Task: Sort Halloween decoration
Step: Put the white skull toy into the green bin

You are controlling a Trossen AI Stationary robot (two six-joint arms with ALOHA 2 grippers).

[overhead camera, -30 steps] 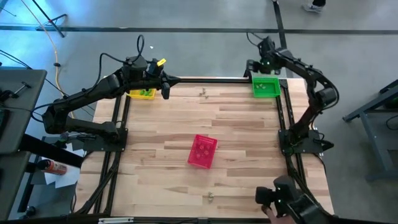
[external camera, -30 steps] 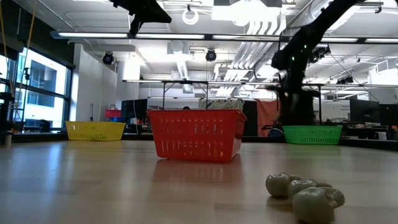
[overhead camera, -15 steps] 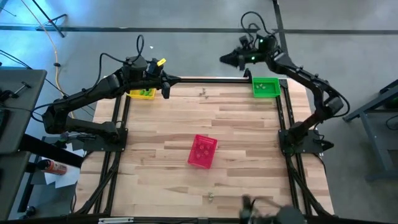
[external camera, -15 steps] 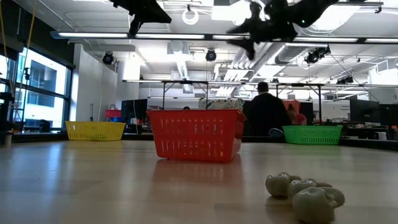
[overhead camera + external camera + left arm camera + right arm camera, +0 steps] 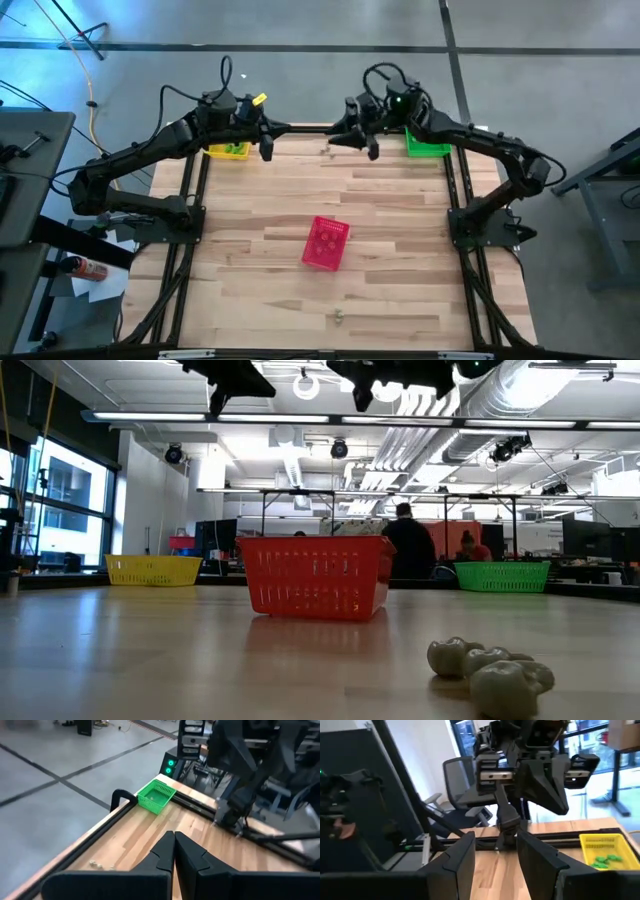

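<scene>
High view: your right gripper (image 5: pixel 366 143), fingers parted and empty, hangs above the far-edge trinkets (image 5: pixel 327 150), raised and pointing nearly level, while your left gripper (image 5: pixel 265 146), pinched shut, waits beside the yellow basket (image 5: pixel 228 150).

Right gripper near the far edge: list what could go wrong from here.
1. The right gripper, jaws open and empty, hangs close to the shut left gripper; the two arms could collide.
2. The small trinket below it lies near the table's far rail and might get nudged off.
3. The pale trinkets at the near edge may get overlooked.
</scene>
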